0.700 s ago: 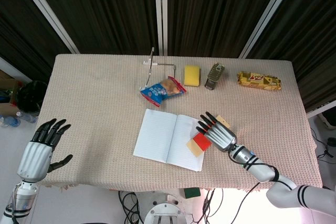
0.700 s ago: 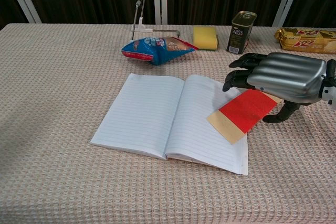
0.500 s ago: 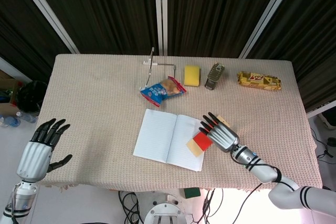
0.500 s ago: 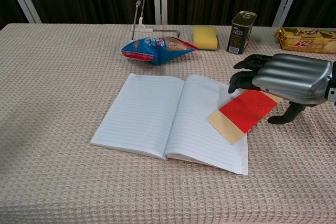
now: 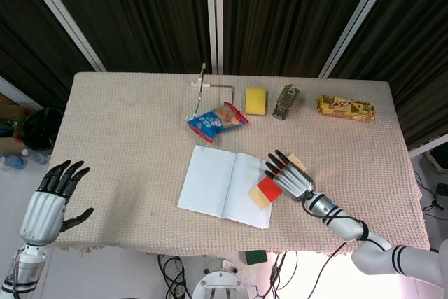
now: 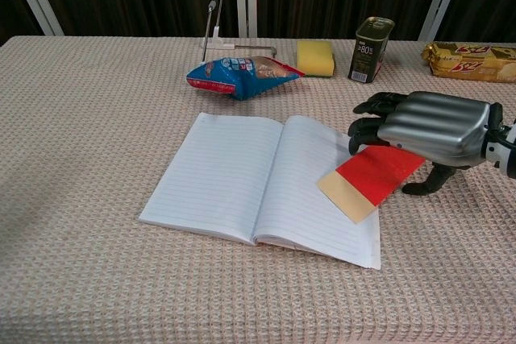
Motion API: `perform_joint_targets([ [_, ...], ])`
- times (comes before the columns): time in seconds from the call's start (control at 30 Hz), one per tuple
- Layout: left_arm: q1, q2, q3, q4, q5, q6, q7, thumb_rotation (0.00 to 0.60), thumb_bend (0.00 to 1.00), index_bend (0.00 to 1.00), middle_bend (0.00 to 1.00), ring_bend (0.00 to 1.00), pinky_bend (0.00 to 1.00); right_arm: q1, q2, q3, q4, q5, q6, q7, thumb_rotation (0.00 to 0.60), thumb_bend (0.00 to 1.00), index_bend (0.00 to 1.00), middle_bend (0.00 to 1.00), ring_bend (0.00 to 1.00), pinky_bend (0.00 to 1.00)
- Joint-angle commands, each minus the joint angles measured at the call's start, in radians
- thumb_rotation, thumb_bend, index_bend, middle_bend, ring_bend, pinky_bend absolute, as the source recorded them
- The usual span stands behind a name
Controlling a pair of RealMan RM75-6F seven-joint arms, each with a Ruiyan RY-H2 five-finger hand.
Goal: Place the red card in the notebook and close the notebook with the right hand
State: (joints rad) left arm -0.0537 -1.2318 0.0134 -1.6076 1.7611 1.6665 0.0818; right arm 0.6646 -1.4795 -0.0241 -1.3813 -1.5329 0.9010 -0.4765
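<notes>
Right hand [image 6: 431,130] covers the red card's [image 6: 372,176] far end, so contact underneath can't be judged; chest view crops the right forearm and yellow snack pack [image 6: 472,60] at its edge; can [image 5: 284,101] label unreadable.

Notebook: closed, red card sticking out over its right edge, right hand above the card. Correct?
Not quite. The chest view shows the notebook lying open, not closed. The red card does overhang its right edge, with the right hand above it.
</notes>
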Motion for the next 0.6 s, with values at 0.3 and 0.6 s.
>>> perform_joint_targets([
  [0.3, 0.006, 0.002, 0.002, 0.011, -0.001, 0.009, -0.009, 0.600, 0.02, 0.18, 0.13, 0.09, 0.16, -0.008, 0.026, -0.006, -0.005, -0.053, 0.069, 0.041, 0.600, 0.28, 0.48, 0.19, 0.00, 0.03],
  [0.6, 0.015, 0.002, 0.005, 0.009, -0.006, 0.015, -0.006, 0.600, 0.02, 0.18, 0.13, 0.09, 0.16, 0.086, 0.124, 0.029, -0.139, -0.181, 0.073, 0.076, 0.600, 0.28, 0.50, 0.20, 0.00, 0.03],
])
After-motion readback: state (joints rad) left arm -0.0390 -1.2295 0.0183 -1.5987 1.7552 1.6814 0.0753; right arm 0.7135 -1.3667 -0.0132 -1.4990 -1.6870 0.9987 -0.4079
